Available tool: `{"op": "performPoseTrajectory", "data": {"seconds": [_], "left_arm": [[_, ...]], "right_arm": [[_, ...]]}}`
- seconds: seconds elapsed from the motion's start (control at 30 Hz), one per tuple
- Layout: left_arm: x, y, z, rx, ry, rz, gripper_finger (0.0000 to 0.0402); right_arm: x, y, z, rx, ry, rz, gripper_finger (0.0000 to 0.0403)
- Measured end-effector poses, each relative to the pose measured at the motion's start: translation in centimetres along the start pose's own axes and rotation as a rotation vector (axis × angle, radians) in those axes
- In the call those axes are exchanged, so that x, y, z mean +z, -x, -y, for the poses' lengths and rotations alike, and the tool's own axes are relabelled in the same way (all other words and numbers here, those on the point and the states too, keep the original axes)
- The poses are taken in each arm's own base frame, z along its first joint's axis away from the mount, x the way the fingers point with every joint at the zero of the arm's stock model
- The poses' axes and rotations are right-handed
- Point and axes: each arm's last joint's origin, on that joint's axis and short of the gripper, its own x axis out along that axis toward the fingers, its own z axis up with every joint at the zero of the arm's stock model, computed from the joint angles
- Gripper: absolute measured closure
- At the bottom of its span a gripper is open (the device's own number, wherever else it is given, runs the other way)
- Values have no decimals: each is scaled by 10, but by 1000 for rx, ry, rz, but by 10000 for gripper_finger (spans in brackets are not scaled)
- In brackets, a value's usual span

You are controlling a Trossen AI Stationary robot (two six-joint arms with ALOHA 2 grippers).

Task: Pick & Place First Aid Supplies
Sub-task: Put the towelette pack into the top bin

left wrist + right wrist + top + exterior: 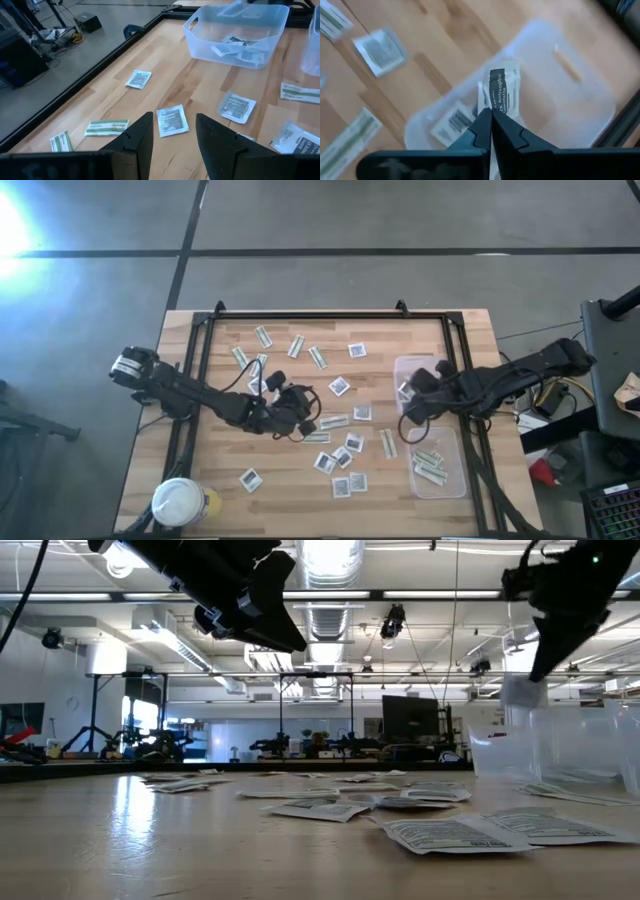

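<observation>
Above the upper clear tub (pixel 414 370), right hand (pixel 491 116) clamped one antiseptic towelette packet (pixel 502 87); release into the tub judged next. Left hand (pixel 172 132), fingers parted, hovered over scattered packets (pixel 172 120) on the worktop (pixel 200 480), empty.

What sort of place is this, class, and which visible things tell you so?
Probably a robotics lab or workshop. A wooden worktable stands on a bare concrete floor, exposed ceiling ducts and strip lights run overhead, and benches with a monitor and other equipment fill the room behind.
</observation>
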Motion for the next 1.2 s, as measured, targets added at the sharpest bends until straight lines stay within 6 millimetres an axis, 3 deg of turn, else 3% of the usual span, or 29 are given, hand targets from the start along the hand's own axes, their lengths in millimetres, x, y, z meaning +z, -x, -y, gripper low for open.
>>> {"op": "performPoseTrajectory", "data": {"seconds": [0.33, 0.97, 1.2], "left_arm": [[0, 0, 0, -10, 1, -3, 259], [0, 0, 0, -11, 0, -4, 259], [0, 0, 0, -11, -2, -5, 259]], "right_arm": [[-17, -25, 7, -27, -32, -158, 394], [-18, -36, -1, -79, -10, -207, 394], [-18, -36, 0, -79, 1, -201, 358]]}}
